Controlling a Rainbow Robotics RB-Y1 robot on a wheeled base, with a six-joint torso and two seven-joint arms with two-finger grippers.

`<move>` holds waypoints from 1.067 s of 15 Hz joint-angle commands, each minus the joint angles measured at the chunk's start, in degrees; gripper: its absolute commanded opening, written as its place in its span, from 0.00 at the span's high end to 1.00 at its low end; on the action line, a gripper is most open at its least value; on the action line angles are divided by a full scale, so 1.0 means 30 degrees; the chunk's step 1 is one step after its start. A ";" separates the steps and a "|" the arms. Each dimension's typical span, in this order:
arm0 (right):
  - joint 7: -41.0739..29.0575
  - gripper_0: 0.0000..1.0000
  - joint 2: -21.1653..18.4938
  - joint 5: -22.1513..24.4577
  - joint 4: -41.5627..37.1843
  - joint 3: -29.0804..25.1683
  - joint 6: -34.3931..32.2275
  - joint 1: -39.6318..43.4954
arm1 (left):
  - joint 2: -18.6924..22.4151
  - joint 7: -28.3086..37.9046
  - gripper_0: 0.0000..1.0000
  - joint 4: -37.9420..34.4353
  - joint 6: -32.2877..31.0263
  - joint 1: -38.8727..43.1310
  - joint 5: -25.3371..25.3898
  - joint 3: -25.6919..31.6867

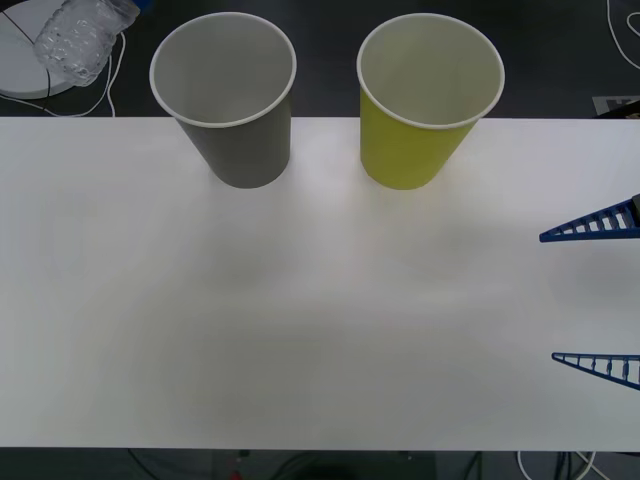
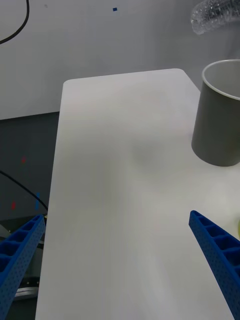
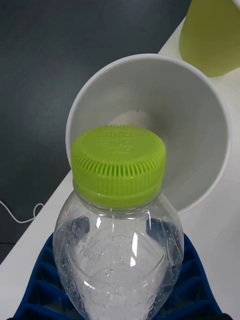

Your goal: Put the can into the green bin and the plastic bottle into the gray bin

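Note:
My left gripper is shut on the plastic bottle, clear and crinkled, with its lime-green cap pointing at the mouth of the gray bin. In the front view the bottle hangs in the air beyond the table's far left, left of the gray bin. The green bin stands upright to the right of it. My right gripper is open over the table's right side, apart from both bins. The can is out of view.
A white round object with a white cable lies on the dark floor behind the table's far left. The white table stretches bare in front of the bins. A cable hangs off its near right edge.

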 commanded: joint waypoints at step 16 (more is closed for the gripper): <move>0.0000 0.00 0.0000 0.0001 0.0000 0.0000 0.0000 0.0000 | -0.5185 -0.1000 1.00 0.5673 0.0442 -0.2535 -0.2404 -0.0130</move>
